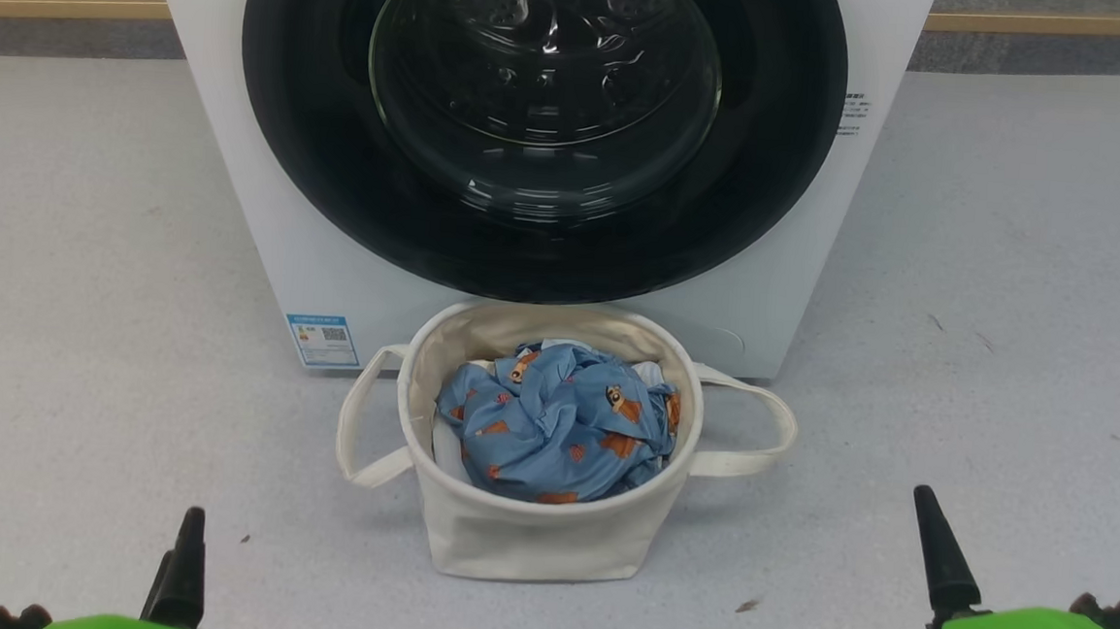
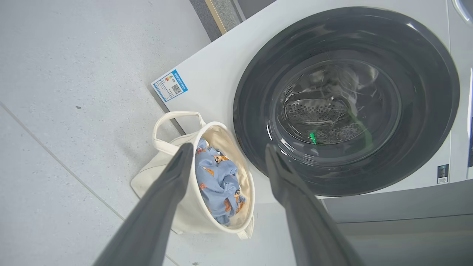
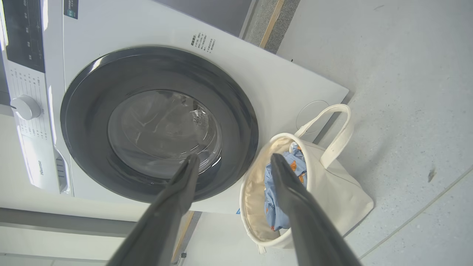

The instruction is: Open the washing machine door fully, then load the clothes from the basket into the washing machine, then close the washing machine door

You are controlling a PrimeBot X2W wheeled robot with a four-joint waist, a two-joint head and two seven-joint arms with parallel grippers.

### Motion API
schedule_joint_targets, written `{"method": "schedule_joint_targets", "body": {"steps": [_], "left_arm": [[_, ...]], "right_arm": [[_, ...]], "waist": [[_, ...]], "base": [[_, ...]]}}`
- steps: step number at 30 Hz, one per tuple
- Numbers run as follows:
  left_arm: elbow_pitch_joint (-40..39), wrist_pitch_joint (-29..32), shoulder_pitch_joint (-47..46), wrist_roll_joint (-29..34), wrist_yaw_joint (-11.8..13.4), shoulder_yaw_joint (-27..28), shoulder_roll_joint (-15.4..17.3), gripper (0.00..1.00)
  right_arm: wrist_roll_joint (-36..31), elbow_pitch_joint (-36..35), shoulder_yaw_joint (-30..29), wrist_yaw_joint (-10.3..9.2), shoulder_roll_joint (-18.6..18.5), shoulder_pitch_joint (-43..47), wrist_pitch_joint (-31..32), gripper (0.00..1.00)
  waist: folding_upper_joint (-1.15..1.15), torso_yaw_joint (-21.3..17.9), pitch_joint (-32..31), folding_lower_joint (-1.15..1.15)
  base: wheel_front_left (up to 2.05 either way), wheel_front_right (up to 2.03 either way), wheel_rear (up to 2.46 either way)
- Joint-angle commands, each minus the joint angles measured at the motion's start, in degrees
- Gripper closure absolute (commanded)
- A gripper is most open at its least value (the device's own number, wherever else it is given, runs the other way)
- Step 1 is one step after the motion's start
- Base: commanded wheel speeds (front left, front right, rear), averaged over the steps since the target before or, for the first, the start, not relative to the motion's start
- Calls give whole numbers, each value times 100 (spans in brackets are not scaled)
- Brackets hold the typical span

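Squarely before closed door [image 1: 534, 255], basket [image 1: 527, 541], sticker [image 1: 323, 340] beside

"Hisense" brand on washing machine [image 3: 147, 33] front; blue sticker [image 1: 323, 339] carries QR code, small print unreadable.

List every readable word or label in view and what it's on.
"Hisense": on the washer, near the dial.
QR code on the blue sticker; its print is too small to read.
The grey print beside the door: too small.
The control panel markings: too small.
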Motion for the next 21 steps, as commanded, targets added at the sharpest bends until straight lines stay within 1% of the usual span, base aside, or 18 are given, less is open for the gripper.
{"method": "schedule_joint_targets", "body": {"steps": [1,10,19,21], "left_arm": [[-221,-76,-287,225,47,21,204,0],[-277,-195,-377,905,97,-236,468,0],[-390,-341,-428,1327,142,-342,666,0],[-406,-357,-432,1382,145,-358,695,0]], "right_arm": [[-283,-256,75,1,-30,-349,-91,0],[-1254,-396,230,2,-36,-420,-242,0],[-2105,-479,369,2,-42,-465,-393,0],[-2189,-500,380,2,-43,-473,-410,0]], "waist": [[0,3,-3,0],[0,24,-16,0],[0,47,-41,0],[0,48,-43,0]], "base": [[0,0,0],[0,0,0],[0,0,0],[0,0,0]]}}
